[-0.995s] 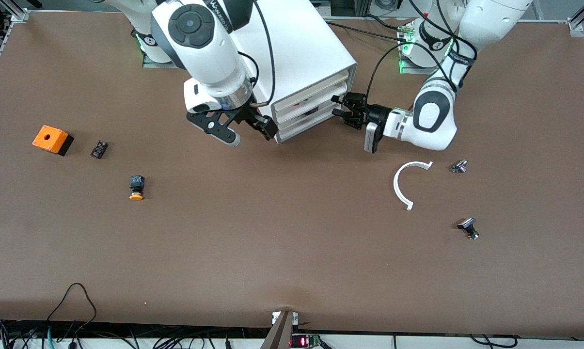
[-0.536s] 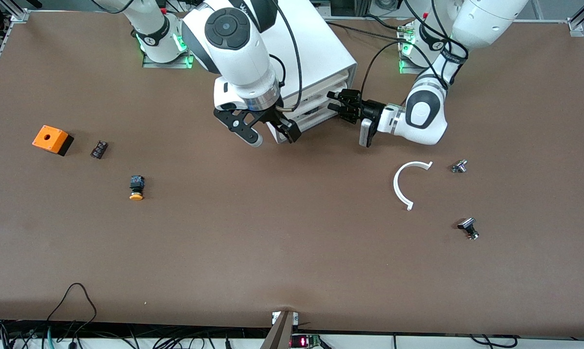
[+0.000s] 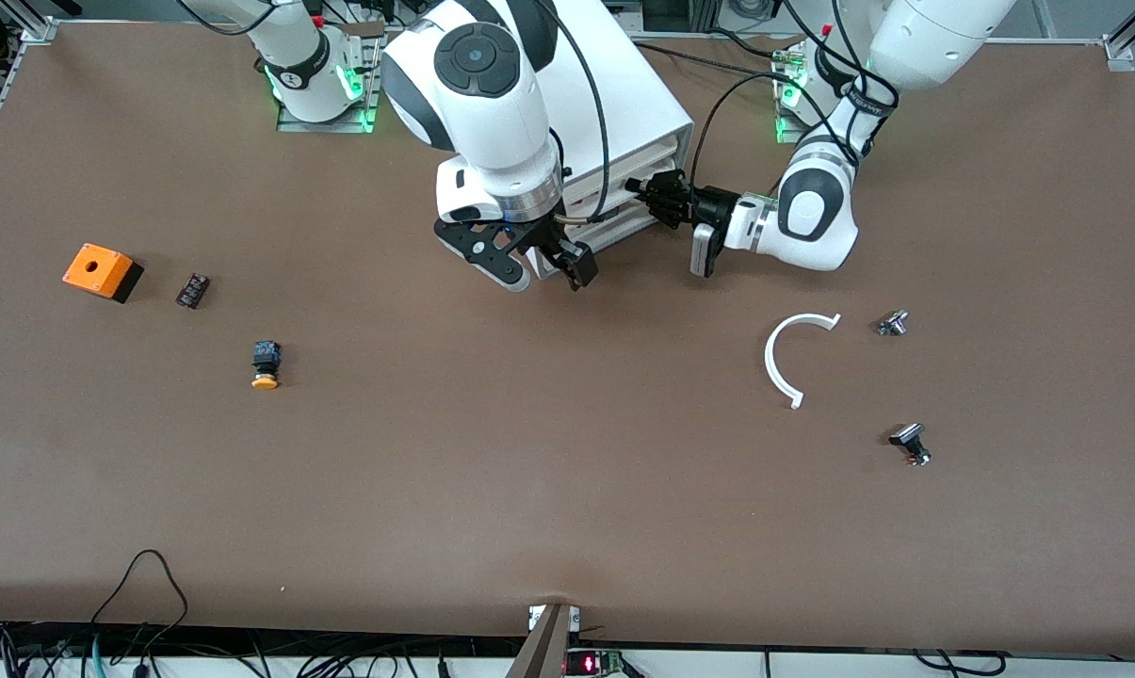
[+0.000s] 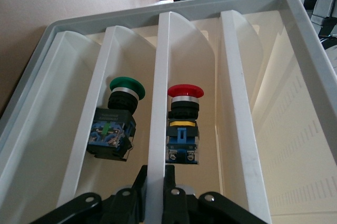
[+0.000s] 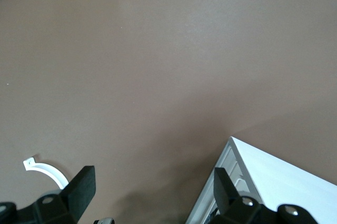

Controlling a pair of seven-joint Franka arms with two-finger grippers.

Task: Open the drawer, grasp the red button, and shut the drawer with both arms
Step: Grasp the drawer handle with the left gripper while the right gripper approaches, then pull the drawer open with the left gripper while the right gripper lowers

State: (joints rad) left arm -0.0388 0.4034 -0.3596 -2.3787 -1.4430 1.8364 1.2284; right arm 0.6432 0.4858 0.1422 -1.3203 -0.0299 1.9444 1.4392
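Observation:
The red-capped button (image 4: 183,121) lies in a drawer of the white cabinet (image 4: 158,18), beside a green-capped button (image 4: 118,121). My left gripper (image 4: 156,174) is shut on the drawer's front edge, close to the red button's black and blue body. In the front view it (image 3: 650,196) is at the front of the white drawer cabinet (image 3: 624,94). My right gripper (image 3: 545,271) is open and empty, over the table at the cabinet's near corner. The right wrist view shows it (image 5: 152,190) above bare table beside the cabinet (image 5: 274,182). The drawer hides the button in the front view.
An orange-capped button (image 3: 265,365), an orange box (image 3: 96,270) and a small black part (image 3: 192,289) lie toward the right arm's end. A white arc (image 3: 779,363) and two small metal parts (image 3: 893,323) (image 3: 910,443) lie toward the left arm's end.
My right gripper has moved along the cabinet toward the left arm's end and stays open. My left gripper has shifted a little toward the cabinet, still at the drawer.

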